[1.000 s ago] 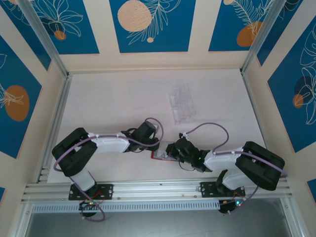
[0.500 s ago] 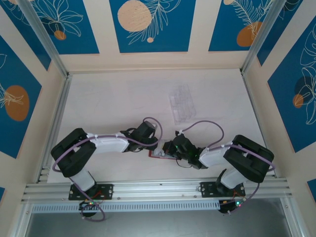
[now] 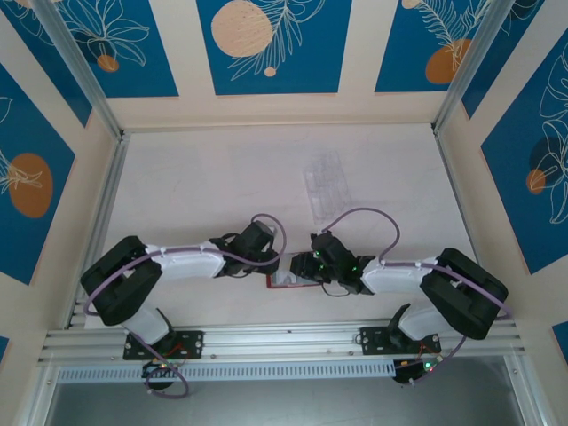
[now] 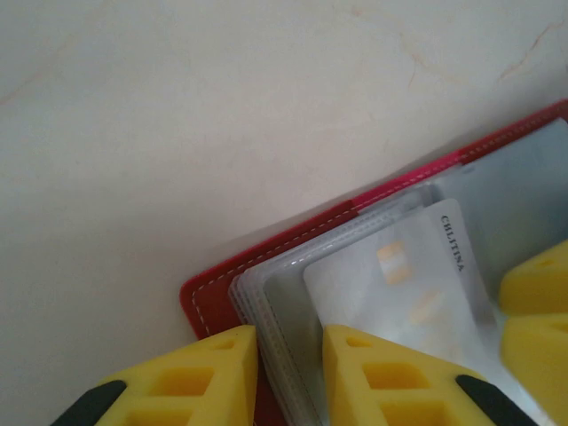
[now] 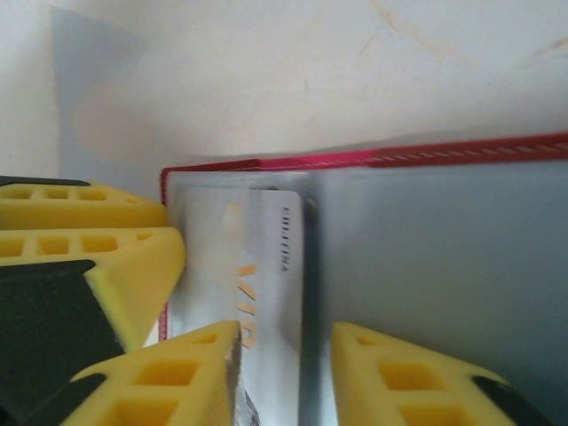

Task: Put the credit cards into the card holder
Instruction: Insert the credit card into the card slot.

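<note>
1. Two tools meet nose to nose low on the worktop (image 3: 195, 195), over the card holder (image 3: 288, 280), which lies unfolded and flat near the arms' bases.
2. Left tool (image 3: 277, 264): on its wrist camera I see the left tool (image 4: 290, 342) with its yellow fingers (image 4: 204, 373) a little apart at the holder's corner. The red edge (image 4: 266, 257) and the stacked clear sleeves show in the narrow gap. I cannot tell whether the tips press on it.
3. Right tool (image 3: 302, 264): its own camera shows the right tool (image 5: 286, 342) with its fingers (image 5: 417, 382) plainly spread and clamped on nothing. The lower end of a credit card (image 5: 266, 266) runs into the gap, and one finger covers part of it.
4. The credit card (image 4: 399, 284) is pale with printed lettering. It lies on the holder's shiny grey inside, close to that corner. I cannot tell whether it sits inside a sleeve.
5. A clear tray (image 3: 324, 185) lies farther out, its near end close to the right tool.
</note>
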### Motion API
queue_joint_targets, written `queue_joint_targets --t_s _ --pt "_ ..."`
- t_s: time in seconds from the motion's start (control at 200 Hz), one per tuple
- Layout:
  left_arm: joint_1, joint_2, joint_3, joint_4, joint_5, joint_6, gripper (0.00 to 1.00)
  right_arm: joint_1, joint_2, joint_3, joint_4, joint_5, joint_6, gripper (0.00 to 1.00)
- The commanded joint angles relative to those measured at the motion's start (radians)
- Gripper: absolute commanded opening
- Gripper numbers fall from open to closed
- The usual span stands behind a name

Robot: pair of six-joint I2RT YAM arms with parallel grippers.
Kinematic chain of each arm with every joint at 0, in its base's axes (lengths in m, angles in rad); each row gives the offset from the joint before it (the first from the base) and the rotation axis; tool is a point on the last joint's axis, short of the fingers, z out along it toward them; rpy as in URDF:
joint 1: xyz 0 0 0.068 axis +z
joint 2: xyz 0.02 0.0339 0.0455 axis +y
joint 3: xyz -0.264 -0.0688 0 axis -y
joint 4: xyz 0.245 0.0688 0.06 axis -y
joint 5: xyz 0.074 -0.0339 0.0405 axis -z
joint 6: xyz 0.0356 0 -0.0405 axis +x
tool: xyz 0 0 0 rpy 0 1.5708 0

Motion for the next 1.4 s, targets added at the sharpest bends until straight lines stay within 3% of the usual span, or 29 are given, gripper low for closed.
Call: queue_joint_targets --t_s 0.0,0.155,0.325,0.475,0.76,1.215,1.396 --pt "0.017 -0.039 -0.036 -0.063 0.054 -0.011 0.27 -0.018 -0.048 0.033 -0.167 -0.058 -0.073 0.39" --pt "0.035 -0.075 -0.053 -0.069 0.055 -0.013 0.27 -0.037 -0.062 0.068 -0.237 -0.071 -0.11 0.38" --pt "0.044 -0.113 -0.082 -0.044 0.082 -0.009 0.26 -0.03 -0.015 0.141 -0.29 -0.056 -0.152 0.11" --pt "0.047 -0.16 -0.11 -0.015 0.107 -0.001 0.26 -0.024 0.042 0.186 -0.298 -0.057 -0.171 0.02" --pt "0.046 -0.115 -0.1 -0.044 0.094 0.014 0.15 -0.018 0.128 0.235 -0.324 -0.028 -0.175 0.0" --pt "0.031 0.029 -0.095 0.039 0.117 0.016 0.14 0.018 0.176 0.265 -0.3 -0.063 -0.167 0.0" --pt "0.02 0.041 -0.086 0.044 0.116 0.012 0.14 0.021 0.209 0.258 -0.198 -0.127 -0.143 0.0"
